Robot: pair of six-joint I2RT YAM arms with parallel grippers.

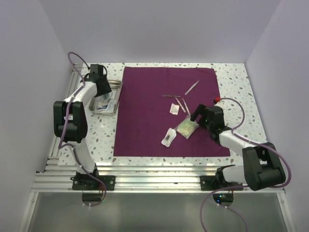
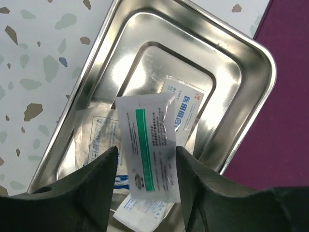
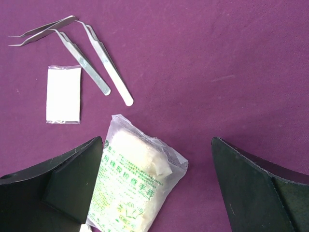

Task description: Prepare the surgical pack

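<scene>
Left gripper [image 2: 147, 157]: jaws part-way apart over steel tray [image 2: 231, 58], green-striped white sachet [image 2: 145, 130] between the fingers, its edges at both pads; gripped or loose, cannot tell
Right gripper [image 3: 155, 145]: jaws spread wide, nothing held, above glove packet [image 3: 135, 188]
Surgical pack cloth [image 1: 145, 121]: maroon, spread flat, unfolded, centre of top view
Tray position: on speckled table [image 1: 96, 140], upper left, just beside the cloth's left edge; more sachets lie inside
On cloth: tweezers [image 3: 91, 72] and small white sachet [image 3: 63, 94], upper left of right wrist view, near the glove packet; clear packet [image 1: 168, 137] lower centre of top view
In the way: left arm [image 1: 79, 104] covers part of the tray in top view
</scene>
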